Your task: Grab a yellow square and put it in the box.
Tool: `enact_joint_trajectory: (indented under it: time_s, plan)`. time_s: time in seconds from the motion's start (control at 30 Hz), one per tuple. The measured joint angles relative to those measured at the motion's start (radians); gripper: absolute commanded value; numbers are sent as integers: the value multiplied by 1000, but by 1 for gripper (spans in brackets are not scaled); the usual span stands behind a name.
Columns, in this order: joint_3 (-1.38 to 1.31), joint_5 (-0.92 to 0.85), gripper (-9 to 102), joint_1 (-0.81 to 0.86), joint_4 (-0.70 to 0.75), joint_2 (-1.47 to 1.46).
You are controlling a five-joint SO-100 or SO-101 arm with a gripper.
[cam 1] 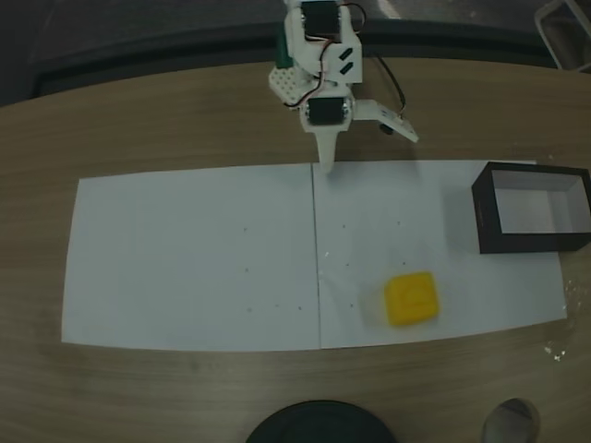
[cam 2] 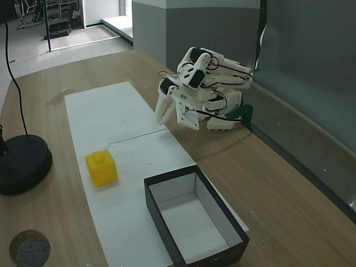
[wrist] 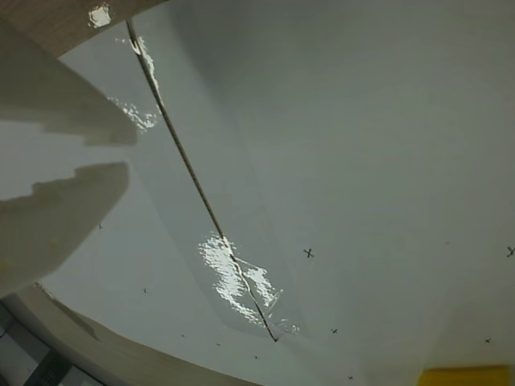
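Note:
The yellow square (cam 1: 412, 298) lies on the right-hand white sheet in a fixed view, well left of the box (cam 1: 487, 208). Another fixed view has the yellow square (cam 2: 102, 167) to the left of the box (cam 2: 164, 221), which is black-walled, pale inside and holds nothing. My arm is folded at the table's back edge, and the gripper (cam 1: 326, 164) points down at the seam between the sheets, far from the block. Seen from the side, the gripper (cam 2: 161, 118) has its fingers together. In the wrist view the gripper (wrist: 129, 153) is at the left, closed, and a corner of the yellow square (wrist: 467, 376) shows bottom right.
Two white paper sheets (cam 1: 185, 258) cover the middle of the wooden table. A black round base (cam 2: 22, 164) with a cable stands near the front edge, next to a small round hole in the table. A grey wall runs behind the arm.

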Motion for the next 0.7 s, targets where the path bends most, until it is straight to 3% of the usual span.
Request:
enact_joint_trajectory:
  time_s: [0.7]
  plan:
    - [0,0,0,-8,0,0]
